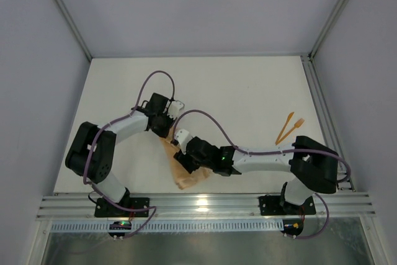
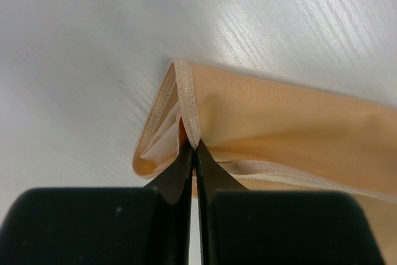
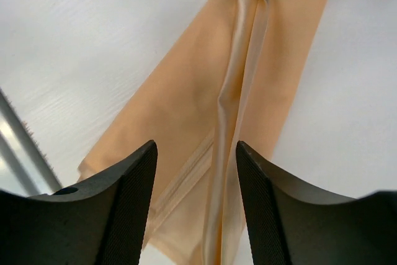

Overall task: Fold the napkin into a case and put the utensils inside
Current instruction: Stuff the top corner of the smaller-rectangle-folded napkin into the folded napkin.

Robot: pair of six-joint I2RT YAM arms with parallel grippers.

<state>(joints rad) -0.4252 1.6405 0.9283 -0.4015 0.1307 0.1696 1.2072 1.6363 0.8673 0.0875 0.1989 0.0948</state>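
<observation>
My left gripper (image 2: 194,146) pinches the napkin (image 2: 279,122) by its hem; the right gripper (image 3: 195,147) hangs spread over it (holding nothing). The arms (image 1: 260,153) hide most of it at the table's (image 1: 248,85) near edge; the utensils (image 1: 288,127) lie by the right edge.

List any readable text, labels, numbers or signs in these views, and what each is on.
None readable in any view.
The napkin, the utensils and the table are plain, with no print.
The left gripper and the right gripper are bare black, with no markings showing.
</observation>
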